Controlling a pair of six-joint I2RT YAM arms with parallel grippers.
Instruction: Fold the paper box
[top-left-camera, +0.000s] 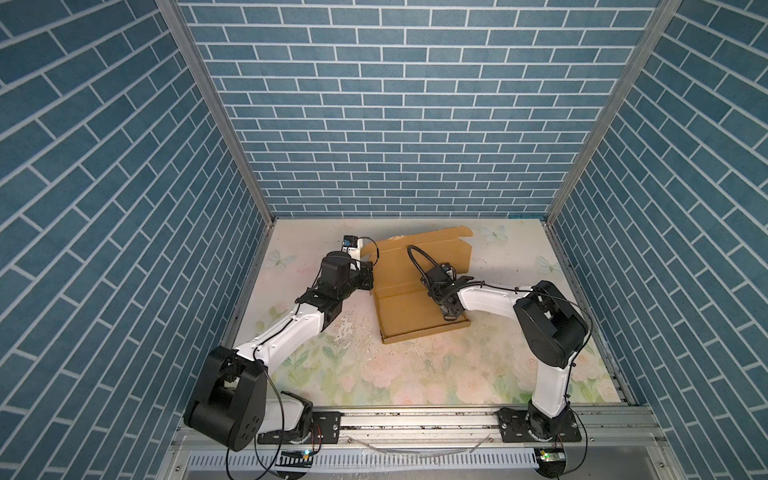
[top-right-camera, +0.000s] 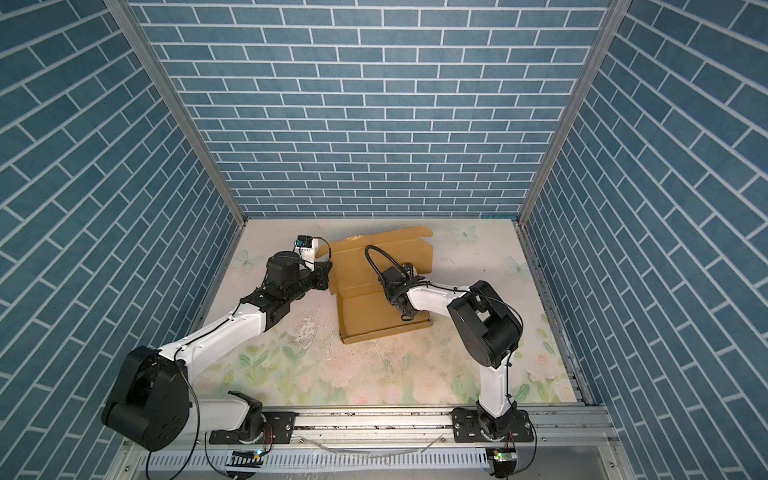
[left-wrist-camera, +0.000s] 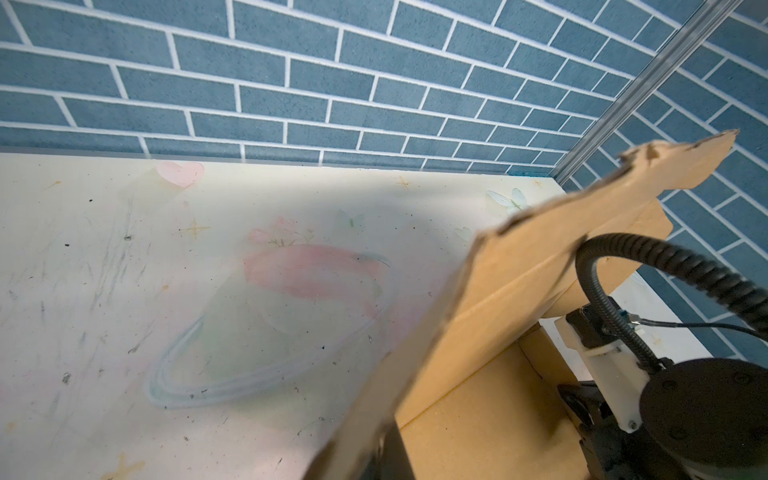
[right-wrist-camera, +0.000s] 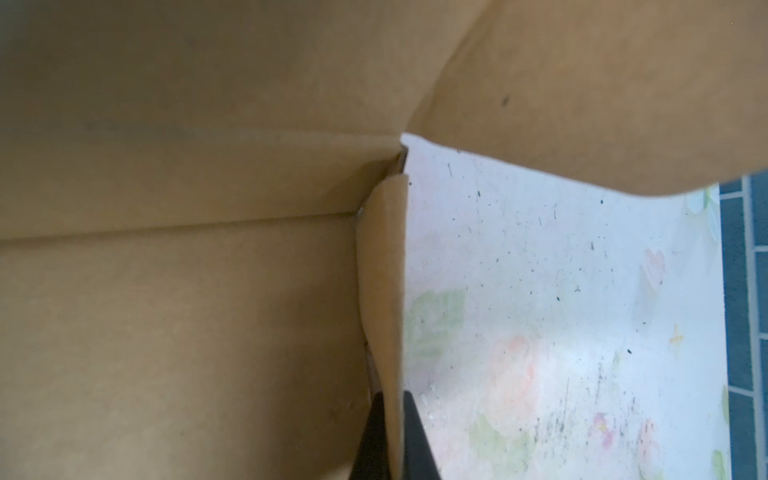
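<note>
Nearest, the rail (top-left-camera: 415, 419) carries both arm bases, and the arms reach away from it over the floral surface (top-left-camera: 415, 374) to meet at the box (top-left-camera: 401, 320). The box lies in the far half of the surface, roughly central and slightly skewed. Its near part is a shallow tray lying flat with a low front lip; that flat floor probably anchors the box while the sides go up.

The right end effector (right-wrist-camera: 390, 440) comes down over the tray's right side and is closed thin on the right flap (right-wrist-camera: 384, 270), one black finger inside and one outside. The flap stands upright in that pinch, which looks like the reason for the grip: to hold the crease at a right angle.

Across the tray, the left end effector (top-left-camera: 369, 277) sits against the box's left edge. Cardboard hides its fingers in the left wrist view, but it is closed, and the lid's left edge is just where the fingers would be. So I judge it grips that edge to hold the lid up.

Beyond the right end effector, the lid (top-left-camera: 436, 249) leans up and back, open, its tabbed edge towards the brick wall (top-left-camera: 395, 124). I judge the task partway: sides being formed, lid not yet closed
</note>
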